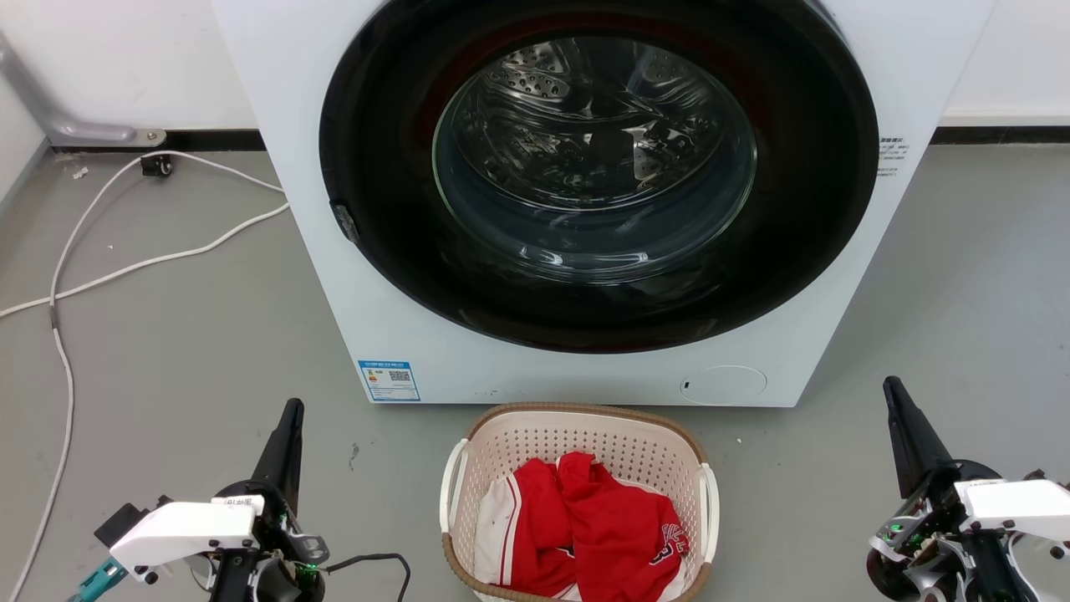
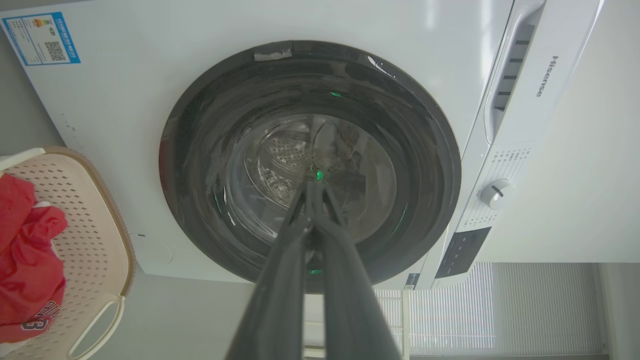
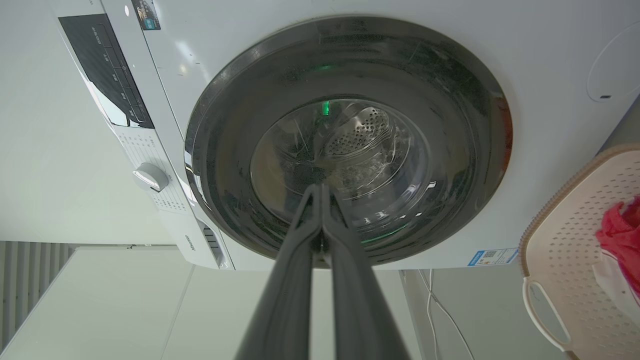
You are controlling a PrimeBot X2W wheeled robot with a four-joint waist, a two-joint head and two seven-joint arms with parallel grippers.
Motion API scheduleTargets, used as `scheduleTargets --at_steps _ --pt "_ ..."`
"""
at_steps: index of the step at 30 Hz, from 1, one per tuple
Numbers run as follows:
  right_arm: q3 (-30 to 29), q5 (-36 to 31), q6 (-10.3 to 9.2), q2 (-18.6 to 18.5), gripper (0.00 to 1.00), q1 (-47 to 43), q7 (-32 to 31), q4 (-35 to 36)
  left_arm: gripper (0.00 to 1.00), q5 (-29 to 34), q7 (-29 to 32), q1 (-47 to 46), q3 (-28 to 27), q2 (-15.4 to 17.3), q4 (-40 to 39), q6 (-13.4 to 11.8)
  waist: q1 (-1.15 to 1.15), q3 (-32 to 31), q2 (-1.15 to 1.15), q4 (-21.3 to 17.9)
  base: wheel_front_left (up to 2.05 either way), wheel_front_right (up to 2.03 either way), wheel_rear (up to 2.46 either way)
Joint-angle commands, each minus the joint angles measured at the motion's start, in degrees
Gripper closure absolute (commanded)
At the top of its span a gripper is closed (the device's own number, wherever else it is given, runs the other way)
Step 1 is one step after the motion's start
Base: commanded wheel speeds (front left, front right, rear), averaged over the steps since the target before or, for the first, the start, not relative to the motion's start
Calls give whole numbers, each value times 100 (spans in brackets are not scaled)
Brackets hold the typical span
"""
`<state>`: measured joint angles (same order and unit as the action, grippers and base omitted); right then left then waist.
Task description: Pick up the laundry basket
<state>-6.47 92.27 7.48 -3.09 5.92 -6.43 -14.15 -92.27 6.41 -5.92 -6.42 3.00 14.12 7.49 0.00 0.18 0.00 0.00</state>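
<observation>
The left claw [image 1: 292, 410] and right claw [image 1: 893, 391] are both pressed together and empty, tips pointing at the washer [image 1: 468, 368]. On the floor between them, well apart from each, sits the basket [image 1: 543, 443], to the left claw's right and the right claw's left. Nothing blocks its white handles [image 1: 452, 489]. Red clothes [image 1: 593, 518] lie inside. The head view's bottom edge cuts off its near rim. The washer stands just behind it. A white cable [image 1: 125, 267] trails beyond the left claw.
</observation>
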Motion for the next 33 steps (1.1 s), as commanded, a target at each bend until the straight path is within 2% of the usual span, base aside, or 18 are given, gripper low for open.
scheduleTargets --at_steps 1,11,16,21,26,33 --pt "0 0 0 0 0 0 0 0 0 0 0 0 0 0 0 -1 0 0 0 0 0 0 0" --pt "171 -144 0 10 0 -155 218 29 0 94 -221 67 186 -15 -20 -1 0 5 0 -12 0 0 0" --pt "172 -498 0 11 0 -213 357 115 0 560 -359 45 277 -12 -99 -1 0 10 0 -16 0 0 0" --pt "196 -1171 0 11 0 -250 488 253 0 1376 -489 16 322 -1 -251 -1 0 13 0 -15 0 0 0" --pt "238 -2198 0 11 0 -275 611 416 0 2166 -612 4 392 -10 -475 -4 0 15 0 -14 0 0 0" --pt "311 -3311 1 12 0 -350 771 615 0 3073 -774 2 520 -10 -615 -14 0 7 0 -14 0 0 0"
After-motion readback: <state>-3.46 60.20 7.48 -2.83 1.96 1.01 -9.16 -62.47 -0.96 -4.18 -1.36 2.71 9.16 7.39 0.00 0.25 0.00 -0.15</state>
